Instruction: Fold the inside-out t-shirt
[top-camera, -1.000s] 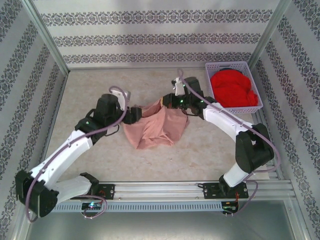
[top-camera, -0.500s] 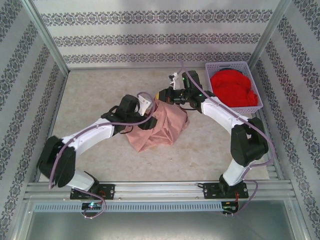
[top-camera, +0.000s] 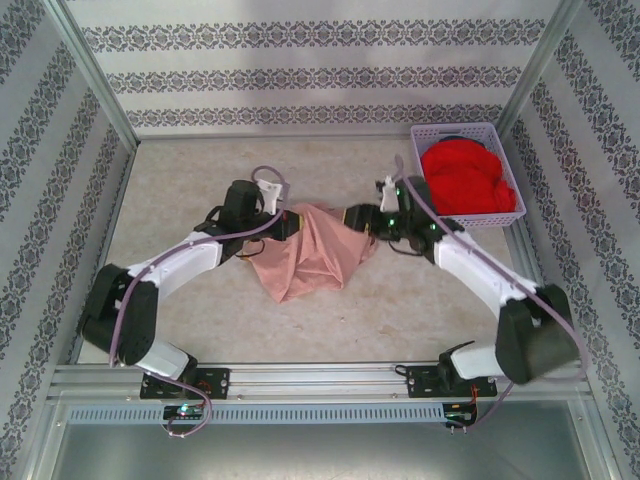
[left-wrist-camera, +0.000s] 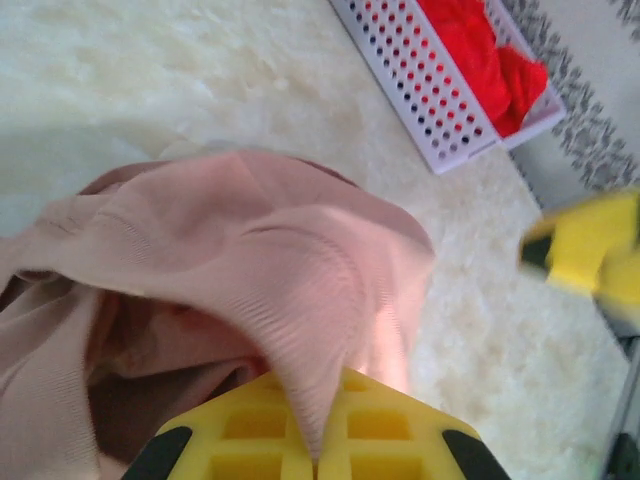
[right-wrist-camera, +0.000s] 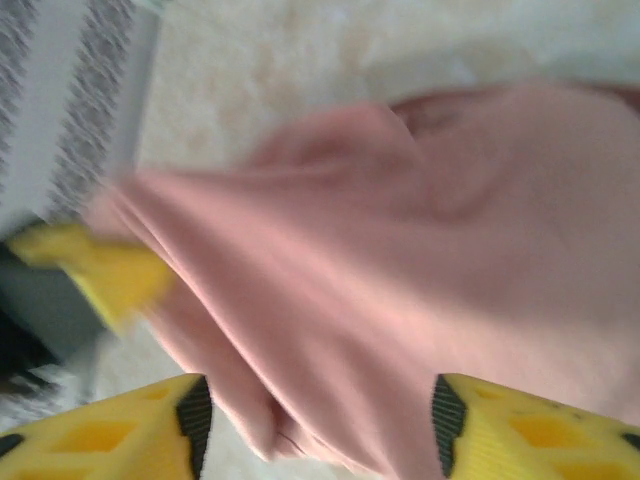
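on beige table, t-shirt pinched in left pincer.

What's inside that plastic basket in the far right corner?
A bright red garment lies bunched in the basket, filling most of it. The basket's floor and anything under the red cloth are covered, so I can't tell whether more lies beneath.

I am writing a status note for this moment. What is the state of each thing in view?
t-shirt: bunched on the table, not folded.
left fingers: shut on a fold of the t-shirt.
right fingers: open, by the t-shirt.
basket: upright, holding the red garment.
red garment: crumpled in the basket.
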